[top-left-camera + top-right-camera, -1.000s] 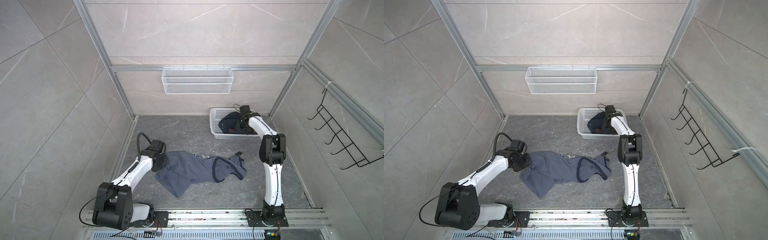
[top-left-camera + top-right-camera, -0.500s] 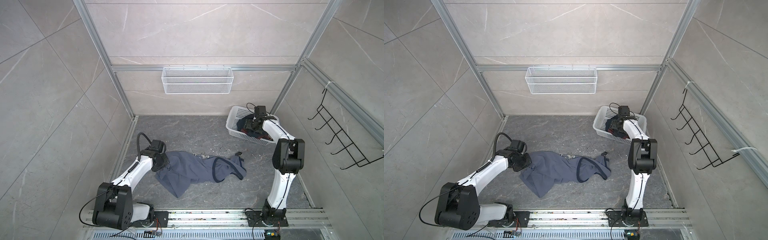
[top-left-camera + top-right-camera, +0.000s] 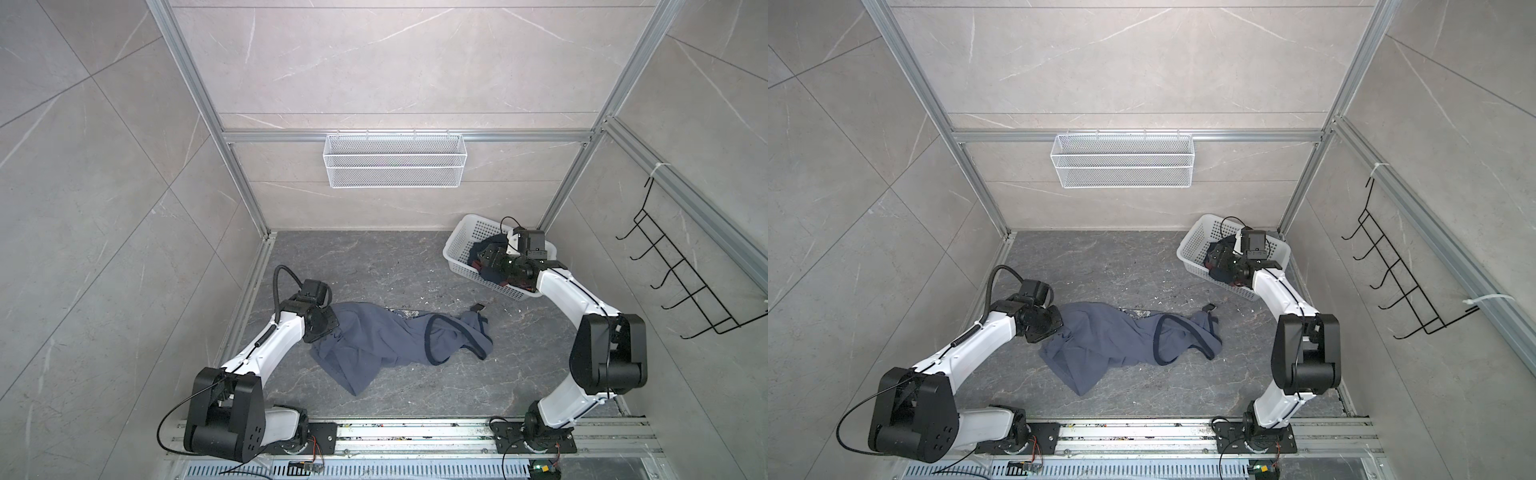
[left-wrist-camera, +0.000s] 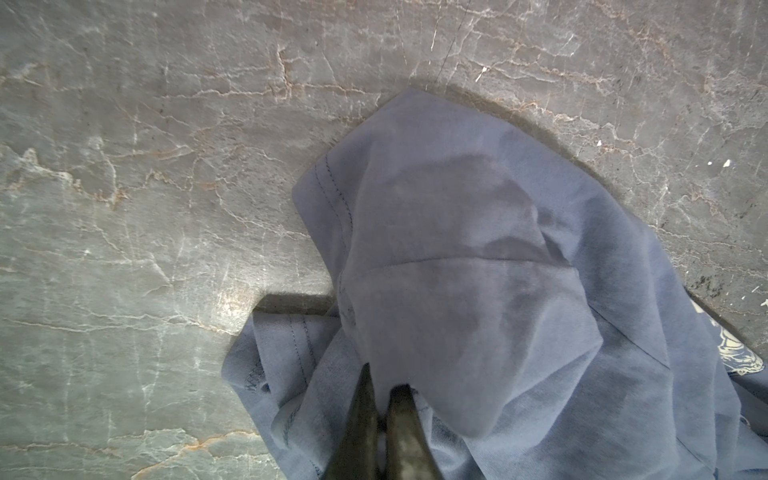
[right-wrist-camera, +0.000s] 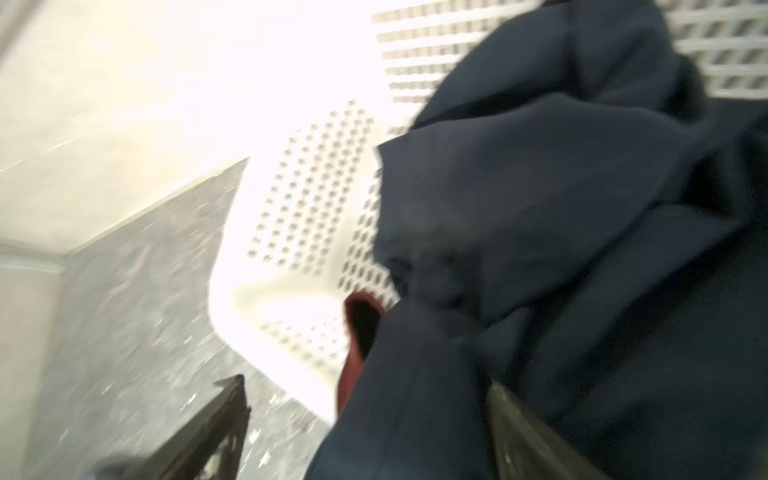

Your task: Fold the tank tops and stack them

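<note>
The slate-blue tank top (image 3: 390,340) (image 3: 1117,336) lies crumpled on the grey floor in both top views. My left gripper (image 3: 332,328) (image 4: 384,380) is shut on a fold at its left edge. The wrist view shows that cloth (image 4: 478,270) bunched over the fingertips. The dark navy tank top (image 3: 496,243) (image 5: 561,208) sits in the white perforated basket (image 3: 469,232) (image 5: 316,208), with maroon trim (image 5: 353,361) showing. My right gripper (image 3: 482,259) (image 5: 365,382) is open above the basket's near side. Navy cloth lies between its spread fingers.
A white wire basket (image 3: 395,166) hangs on the back wall and a black hook rack (image 3: 681,282) on the right wall. A small dark object (image 3: 478,308) lies on the floor right of the slate-blue top. The arm bases stand on a rail along the front.
The basket has slid and turned toward the back right corner, and the right arm swung right with it. The right jaws have spread wider. The left arm and slate-blue top have not moved.
</note>
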